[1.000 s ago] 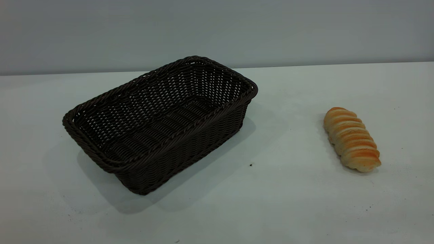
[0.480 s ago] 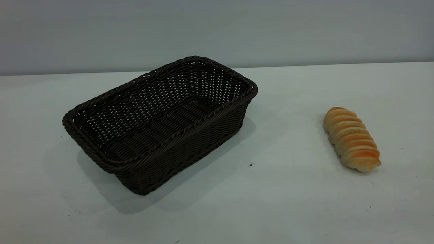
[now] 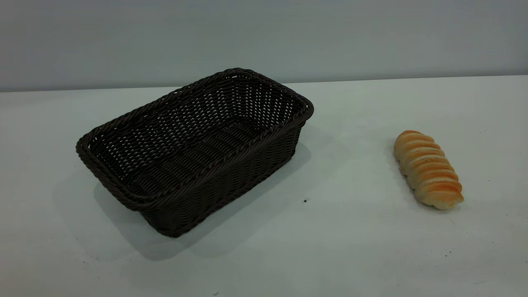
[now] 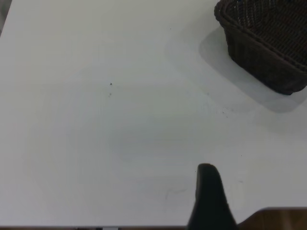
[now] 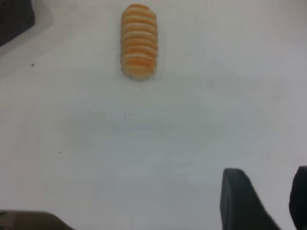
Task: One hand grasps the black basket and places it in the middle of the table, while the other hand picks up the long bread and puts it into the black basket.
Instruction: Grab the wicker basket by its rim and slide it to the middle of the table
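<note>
The black basket [image 3: 231,146] stands empty on the white table [image 3: 350,239], left of the middle, turned at an angle. The long bread [image 3: 428,169] lies on the table to its right, well apart from it. Neither gripper shows in the exterior view. In the left wrist view my left gripper [image 4: 261,191] hovers over bare table, open and empty, with one finger [image 4: 207,191] in sight and the basket's corner [image 4: 268,48] farther off. In the right wrist view my right gripper [image 5: 268,179] is open and empty over bare table, with the bread [image 5: 139,40] ahead of it.
A grey wall runs behind the table's far edge. A few dark specks [image 3: 305,201] dot the surface. A corner of the basket [image 5: 14,19] shows in the right wrist view. A brown edge [image 4: 278,218] shows beside the left gripper.
</note>
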`<action>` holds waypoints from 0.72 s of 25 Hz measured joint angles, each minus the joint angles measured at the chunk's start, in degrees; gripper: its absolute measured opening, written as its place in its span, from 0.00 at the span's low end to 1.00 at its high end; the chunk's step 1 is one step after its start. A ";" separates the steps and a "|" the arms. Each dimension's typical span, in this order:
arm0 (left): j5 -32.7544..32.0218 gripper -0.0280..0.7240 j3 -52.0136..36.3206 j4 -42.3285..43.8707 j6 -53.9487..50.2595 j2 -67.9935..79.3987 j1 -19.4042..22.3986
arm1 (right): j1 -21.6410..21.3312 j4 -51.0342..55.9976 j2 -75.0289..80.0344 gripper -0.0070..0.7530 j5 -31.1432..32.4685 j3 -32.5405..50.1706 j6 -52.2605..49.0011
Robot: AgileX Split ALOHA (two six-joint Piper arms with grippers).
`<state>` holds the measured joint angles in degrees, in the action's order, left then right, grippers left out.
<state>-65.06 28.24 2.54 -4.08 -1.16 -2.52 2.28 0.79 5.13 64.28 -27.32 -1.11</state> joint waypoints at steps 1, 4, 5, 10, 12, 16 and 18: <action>0.00 0.79 0.00 0.00 0.00 0.00 0.00 | 0.00 0.00 0.00 0.32 0.00 0.00 0.05; 0.21 0.79 0.12 0.00 0.05 0.00 0.00 | 0.00 0.00 0.00 0.32 0.05 -0.25 0.40; 0.91 0.79 0.40 -0.12 0.05 0.00 0.00 | 0.00 0.00 0.00 0.32 0.05 -0.58 0.49; 3.87 0.79 2.20 -2.01 0.05 1.09 0.00 | 0.00 0.93 0.00 0.37 0.17 -3.33 1.11; 3.61 0.79 2.20 -2.54 0.05 4.08 0.05 | 0.00 2.02 0.16 0.41 -0.03 -4.32 1.11; 3.88 0.79 3.27 -2.91 0.09 14.75 0.05 | 0.00 3.78 2.74 0.51 -2.55 -4.80 1.71; 5.13 0.79 4.41 -2.95 0.67 19.63 0.05 | 0.00 4.29 4.89 0.55 -3.85 -4.80 2.26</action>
<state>-59.92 32.65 -0.41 -3.41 18.48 -2.48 2.28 5.08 10.03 60.44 -32.12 1.15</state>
